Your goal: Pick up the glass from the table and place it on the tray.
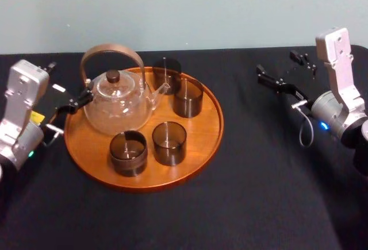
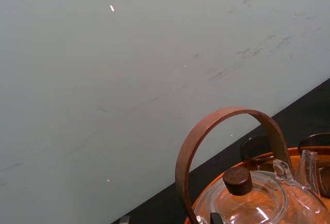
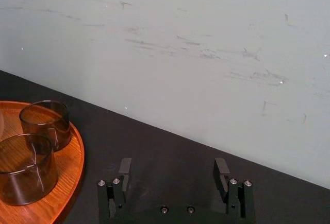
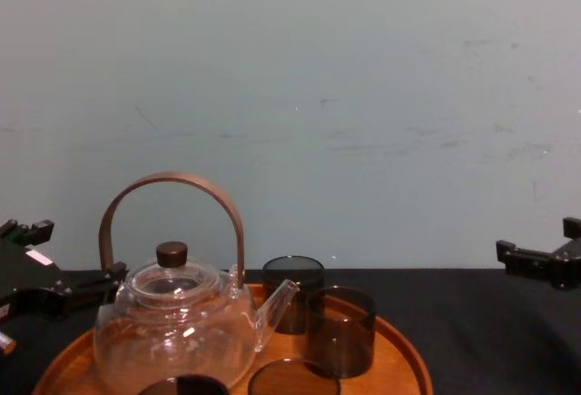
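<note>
Nearest me on the tray (image 1: 202, 146) stand the near-left glass (image 1: 128, 153) and the near-right glass (image 1: 169, 142), both upright and close to its near rim. Behind them the teapot (image 1: 117, 103) sits toward the tray's left edge. My left tool (image 1: 80, 99) hovers just beside it there, and it is spread. Farther back, the far-right glass (image 1: 188, 97) and the far-left glass (image 1: 167, 72) stand by the far rim, with the spout close to them. All four glasses I can see are on the tray and none is on the bare surface (image 1: 264, 192), so I judge the placing done. My right tool (image 1: 276, 60) is spread and pinching nothing, well apart from the tray over the far right part of the surface.

The risk, as I judge it, lies on the left. That tool is so near the teapot that a careless swing could nudge it, and the pot would push into the crowded glasses — one could tip or slide to the rim. The right tool has room, unless it sweeps low across the tray's right edge.

My left arm comes in from the near left corner, wrist raised, tool pointing toward the teapot. My right arm enters from the right edge, bent and lifted, with its tool held off the surface and aimed at the far wall.
</note>
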Controlling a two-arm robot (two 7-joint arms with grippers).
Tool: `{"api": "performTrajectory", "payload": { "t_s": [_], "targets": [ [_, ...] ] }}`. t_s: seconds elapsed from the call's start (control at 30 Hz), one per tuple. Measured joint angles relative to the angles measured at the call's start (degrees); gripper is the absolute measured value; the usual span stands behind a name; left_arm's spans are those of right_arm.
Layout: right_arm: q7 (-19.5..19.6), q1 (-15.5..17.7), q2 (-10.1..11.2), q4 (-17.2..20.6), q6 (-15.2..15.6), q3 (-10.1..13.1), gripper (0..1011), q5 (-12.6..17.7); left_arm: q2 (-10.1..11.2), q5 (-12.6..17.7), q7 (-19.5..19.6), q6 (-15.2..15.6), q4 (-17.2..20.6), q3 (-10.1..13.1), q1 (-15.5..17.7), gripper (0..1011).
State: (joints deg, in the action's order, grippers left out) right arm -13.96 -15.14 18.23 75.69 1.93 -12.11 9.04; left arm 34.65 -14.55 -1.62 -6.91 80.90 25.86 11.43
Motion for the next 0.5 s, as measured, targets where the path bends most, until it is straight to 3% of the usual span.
{"api": "performTrajectory", "payload": {
  "t_s": [0.5],
  "targets": [
    [-0.13, 0.0, 0.07, 0.1, -0.01, -0.19, 1002, 0.05, 0.0, 0.0, 0.0, 0.0, 0.0, 0.0, 0.0, 1010]
  ]
}}
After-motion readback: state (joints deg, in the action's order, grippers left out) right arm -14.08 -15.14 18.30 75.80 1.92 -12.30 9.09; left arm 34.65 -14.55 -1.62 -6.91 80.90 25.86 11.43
